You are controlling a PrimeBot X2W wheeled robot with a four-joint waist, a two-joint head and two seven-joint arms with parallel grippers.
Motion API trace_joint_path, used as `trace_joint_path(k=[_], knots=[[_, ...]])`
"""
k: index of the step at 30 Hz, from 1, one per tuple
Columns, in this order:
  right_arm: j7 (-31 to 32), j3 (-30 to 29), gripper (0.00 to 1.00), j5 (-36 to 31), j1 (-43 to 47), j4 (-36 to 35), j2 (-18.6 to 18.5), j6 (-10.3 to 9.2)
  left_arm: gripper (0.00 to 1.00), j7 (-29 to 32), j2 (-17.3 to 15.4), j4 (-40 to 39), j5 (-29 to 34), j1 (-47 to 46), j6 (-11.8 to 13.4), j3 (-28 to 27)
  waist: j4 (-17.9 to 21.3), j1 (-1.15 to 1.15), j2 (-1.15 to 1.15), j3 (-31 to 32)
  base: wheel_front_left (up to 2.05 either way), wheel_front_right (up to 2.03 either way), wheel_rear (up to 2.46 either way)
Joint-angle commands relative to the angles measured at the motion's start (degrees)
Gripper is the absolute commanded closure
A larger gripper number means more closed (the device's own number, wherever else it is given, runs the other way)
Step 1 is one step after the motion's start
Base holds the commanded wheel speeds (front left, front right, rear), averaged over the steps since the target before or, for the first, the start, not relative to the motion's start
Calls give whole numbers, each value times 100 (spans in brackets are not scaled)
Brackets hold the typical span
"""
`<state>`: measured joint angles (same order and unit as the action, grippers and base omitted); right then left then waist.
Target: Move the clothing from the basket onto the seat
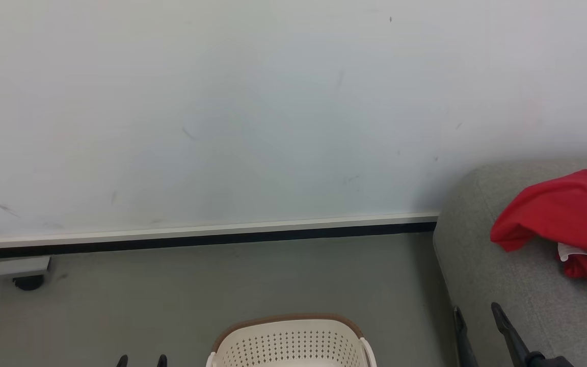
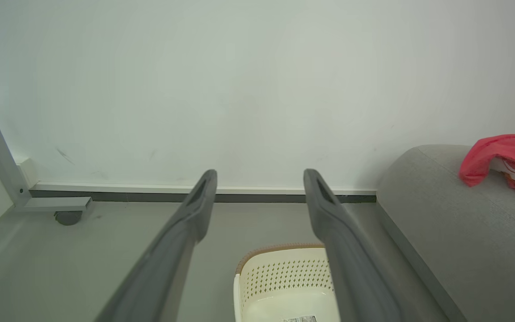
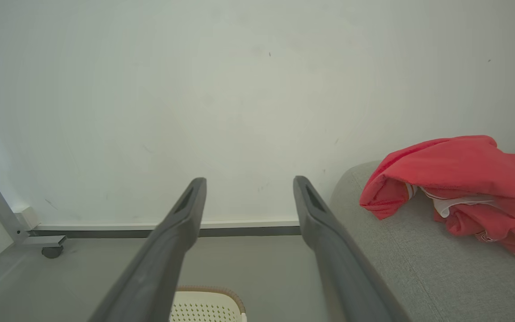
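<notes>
Grey floor [image 1: 222,285], scuffed white wall [image 1: 222,102] — red clothing [image 1: 563,209] heaped on the seat [image 1: 502,290], left fingers [image 2: 197,210] and right fingers [image 3: 186,214] spread, empty.

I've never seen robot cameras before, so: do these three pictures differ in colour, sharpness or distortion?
Head view: even, soft light, no glare; the clothing reads deep red. Left wrist view: the clothing looks paler, pinkish, and the close fingers are soft-edged. Right wrist view: same washed-out coral, fingers looming large from the wide lens.

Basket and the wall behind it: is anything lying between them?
Nothing. In the head view, bare grey floor runs from the laundry basket to the skirting board of the white wall.
</notes>
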<state>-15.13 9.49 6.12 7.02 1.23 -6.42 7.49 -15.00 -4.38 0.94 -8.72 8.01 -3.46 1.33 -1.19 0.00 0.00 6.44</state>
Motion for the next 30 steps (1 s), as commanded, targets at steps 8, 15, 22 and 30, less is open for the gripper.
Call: trace_joint_path(k=[8,15,22,30], knots=[[2,25,100,-9,109,185,8,-1,100,32,99,270,99,28,-49,-48,-48,0,0,-1,0,0,0],[204,-142,100,951,76,190,-68,-1,100,122,103,317,-731,-83,-75,27,-39,0,0,-37,0,0,0],[405,-301,100,1843,2,244,-151,-1,100,188,107,357,-1498,-191,-97,110,-29,0,0,-73,0,0,0],[616,-472,100,2759,-57,290,-225,-1,100,262,112,401,-2300,-301,-118,198,-18,0,0,-115,0,0,0]])
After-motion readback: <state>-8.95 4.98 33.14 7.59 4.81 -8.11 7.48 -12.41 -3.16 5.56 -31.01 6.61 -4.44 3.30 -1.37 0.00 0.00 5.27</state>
